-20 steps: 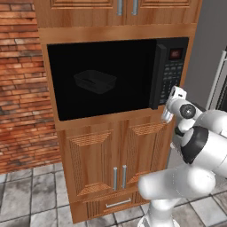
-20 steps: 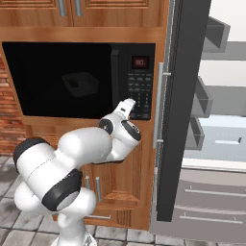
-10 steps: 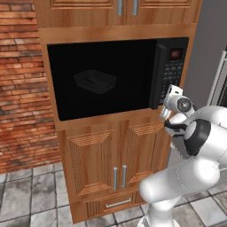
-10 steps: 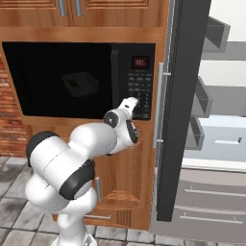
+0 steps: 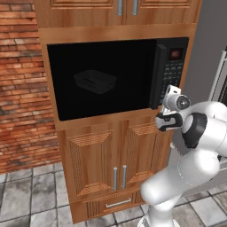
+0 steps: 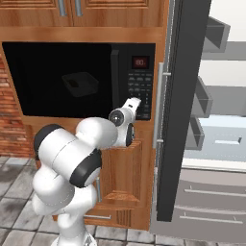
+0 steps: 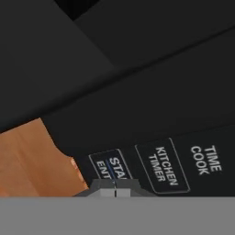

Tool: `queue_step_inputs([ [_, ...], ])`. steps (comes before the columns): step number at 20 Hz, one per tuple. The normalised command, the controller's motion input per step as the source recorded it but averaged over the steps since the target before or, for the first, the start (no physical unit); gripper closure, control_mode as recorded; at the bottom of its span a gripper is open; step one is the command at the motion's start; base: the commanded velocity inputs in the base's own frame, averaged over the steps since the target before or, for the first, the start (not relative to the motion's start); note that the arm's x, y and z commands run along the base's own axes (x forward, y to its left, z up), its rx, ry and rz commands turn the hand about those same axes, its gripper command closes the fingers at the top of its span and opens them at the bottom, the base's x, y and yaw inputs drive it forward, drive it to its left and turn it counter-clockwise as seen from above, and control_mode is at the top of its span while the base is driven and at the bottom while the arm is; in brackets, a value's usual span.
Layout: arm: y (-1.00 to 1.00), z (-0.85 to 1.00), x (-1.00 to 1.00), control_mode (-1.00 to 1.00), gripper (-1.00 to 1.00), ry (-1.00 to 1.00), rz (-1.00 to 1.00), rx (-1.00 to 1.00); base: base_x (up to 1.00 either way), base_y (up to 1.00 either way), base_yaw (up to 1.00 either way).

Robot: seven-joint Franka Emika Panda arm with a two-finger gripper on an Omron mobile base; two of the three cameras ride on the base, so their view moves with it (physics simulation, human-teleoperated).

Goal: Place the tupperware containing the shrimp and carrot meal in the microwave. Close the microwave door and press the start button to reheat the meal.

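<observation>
Pressing in since a second ago, the gripper [image 7: 115,187], fingers closed on nothing, now sits at the bottom of the hand view against the start button [image 7: 112,167]. Beyond, behind the shut microwave door [image 5: 102,80], the tupperware [image 5: 95,81] rests centre frame inside the microwave [image 6: 81,77], so only the press remains.

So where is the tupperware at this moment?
The tupperware sits inside the microwave, behind the closed dark glass door, left of the keypad panel in both base views.
</observation>
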Motion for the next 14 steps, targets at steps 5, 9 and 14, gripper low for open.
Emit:
queue_step_inputs([
  [5,0.00,-0.35,0.26,-1.00,1.00,0.00,0.00,0.00,0.00,0.00,0.00],
  [9,0.00,-0.07,0.39,-1.00,1.00,0.00,0.00,0.00,0.00,0.00,0.00],
  [14,0.03,-0.10,0.50,-1.00,1.00,0.00,0.00,0.00,0.00,0.00,0.00],
])
